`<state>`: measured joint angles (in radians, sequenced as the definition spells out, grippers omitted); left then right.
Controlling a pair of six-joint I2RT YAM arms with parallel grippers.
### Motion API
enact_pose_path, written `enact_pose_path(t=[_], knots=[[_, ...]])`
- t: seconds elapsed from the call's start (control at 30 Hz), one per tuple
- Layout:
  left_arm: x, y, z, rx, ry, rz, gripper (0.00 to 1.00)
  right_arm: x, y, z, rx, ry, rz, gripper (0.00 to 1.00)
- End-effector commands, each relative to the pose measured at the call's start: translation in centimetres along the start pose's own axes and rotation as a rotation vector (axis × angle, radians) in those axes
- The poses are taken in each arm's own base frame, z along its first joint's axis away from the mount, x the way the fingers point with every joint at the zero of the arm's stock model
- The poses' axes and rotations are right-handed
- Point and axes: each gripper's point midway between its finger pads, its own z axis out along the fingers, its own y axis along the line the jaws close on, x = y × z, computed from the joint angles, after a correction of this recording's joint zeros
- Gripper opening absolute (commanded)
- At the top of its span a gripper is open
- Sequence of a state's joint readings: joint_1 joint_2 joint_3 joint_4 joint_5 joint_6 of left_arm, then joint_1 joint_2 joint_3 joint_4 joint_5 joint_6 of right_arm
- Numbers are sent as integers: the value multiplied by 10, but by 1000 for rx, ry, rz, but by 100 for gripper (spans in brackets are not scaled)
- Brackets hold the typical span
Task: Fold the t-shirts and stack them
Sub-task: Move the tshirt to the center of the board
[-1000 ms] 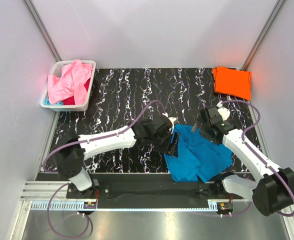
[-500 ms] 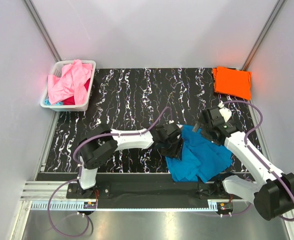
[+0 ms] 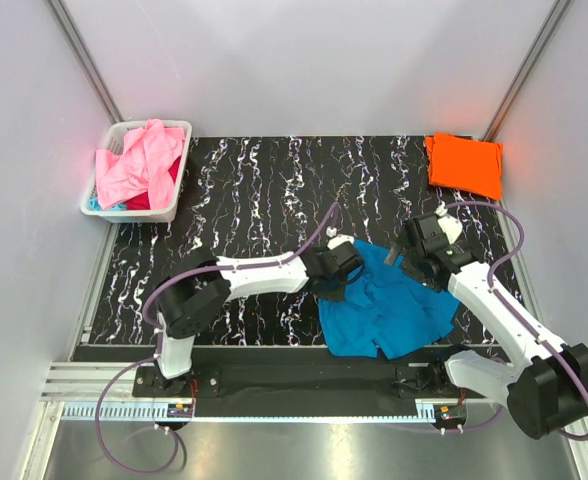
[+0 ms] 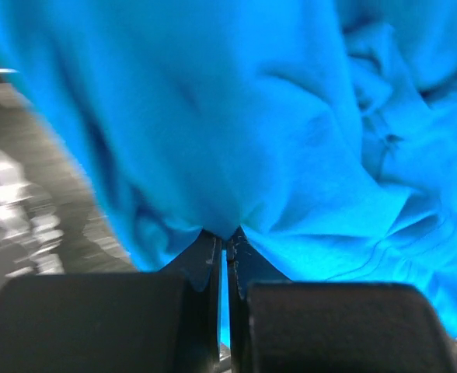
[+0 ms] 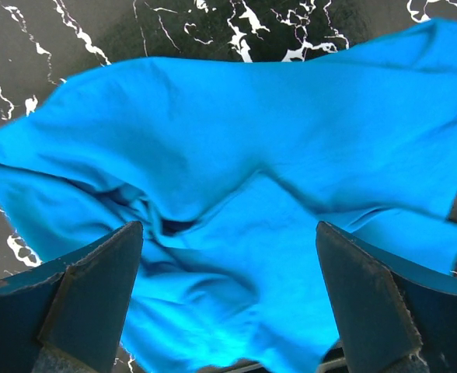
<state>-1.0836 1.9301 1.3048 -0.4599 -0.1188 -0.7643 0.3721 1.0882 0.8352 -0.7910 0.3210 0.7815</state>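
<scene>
The left gripper point(image 4: 225, 242) has its jaws pressed together on a fold of the teal-blue t-shirt point(image 4: 291, 140), which spreads crumpled just beyond them. The right gripper point(image 5: 227, 233) has its jaws wide apart, holding nothing, and the same shirt lies between and beyond them. Well past them lies the folded orange t-shirt point(image 3: 464, 165).

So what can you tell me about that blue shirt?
The blue shirt is soft, plain teal-blue cloth, crumpled and wrinkled, not yet folded. It lies on the black marbled table near the front edge. The left gripper is pinched shut on a bunch of cloth at its left edge. The right gripper hangs open above its far right side.
</scene>
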Motion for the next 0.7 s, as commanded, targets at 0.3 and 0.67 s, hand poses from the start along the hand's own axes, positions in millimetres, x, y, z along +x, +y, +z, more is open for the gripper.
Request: enact_pose_path(t=[0.3,0.67], knots=[[-111,126,-122,-313,-413,-243,0,5,11,10,-14,39,-17,100],[-104,196,-135,-478,-409,-354,84,12,18,17,-38,77,-28,100]])
